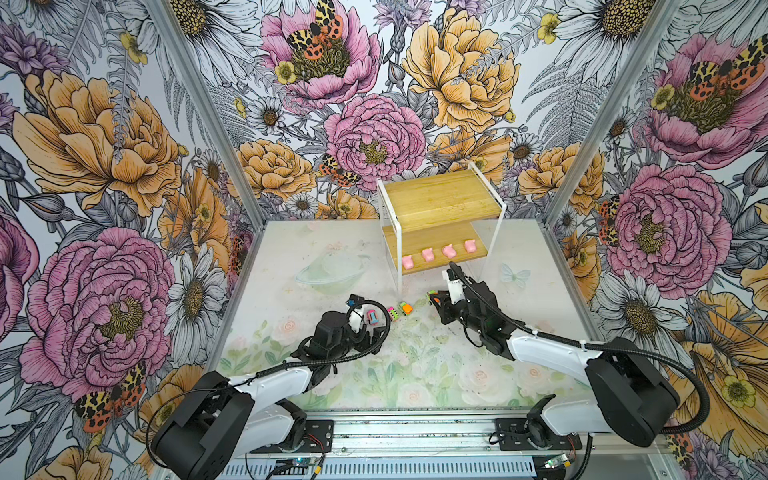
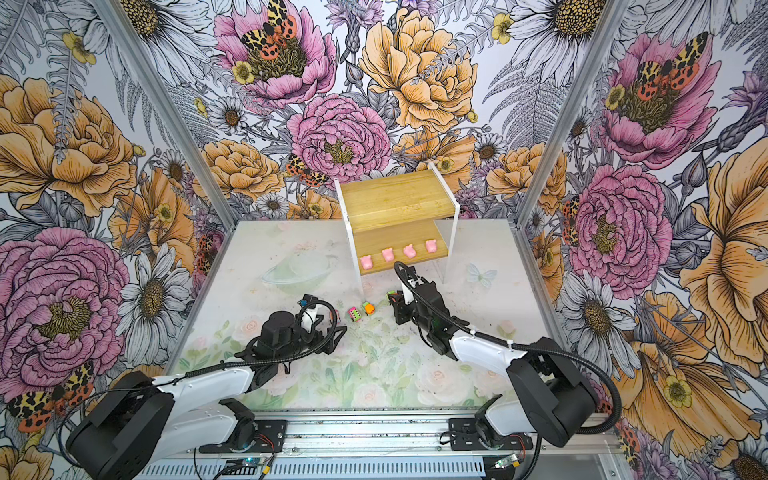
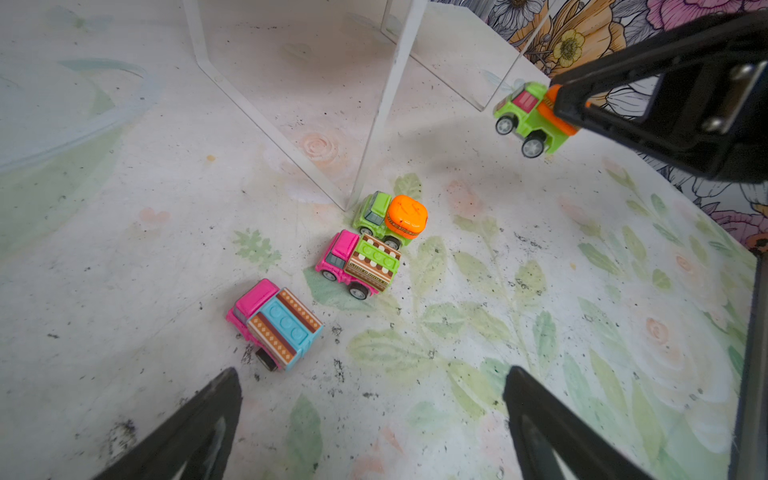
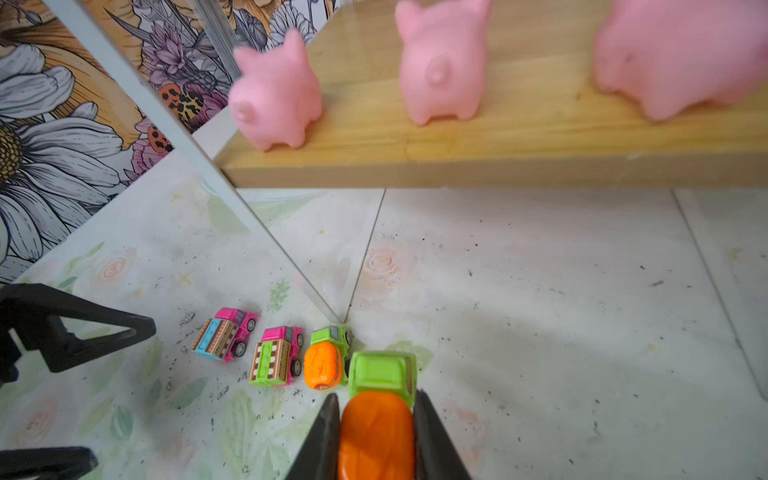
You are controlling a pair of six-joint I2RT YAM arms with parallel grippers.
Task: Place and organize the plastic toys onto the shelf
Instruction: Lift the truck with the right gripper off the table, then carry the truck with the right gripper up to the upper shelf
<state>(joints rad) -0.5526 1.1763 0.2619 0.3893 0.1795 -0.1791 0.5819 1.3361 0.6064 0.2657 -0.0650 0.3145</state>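
Now | right gripper [image 4: 376,397] clamps orange-and-green car [image 4: 382,370] — aloft | left gripper [image 3: 372,374] spread wide

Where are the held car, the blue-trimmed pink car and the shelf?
held car [image 4: 376,432]: right wrist view, orange back.
blue-trimmed pink car [image 3: 282,322]: left wrist view, blue panel.
shelf [image 1: 440,199]: in a top view, upper board.

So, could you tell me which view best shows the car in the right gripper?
The left wrist view: the orange-and-green car shows side-on, cab and wheels clear, the right gripper clamped on its back. The right wrist view shows only its top; in both top views it is a speck.
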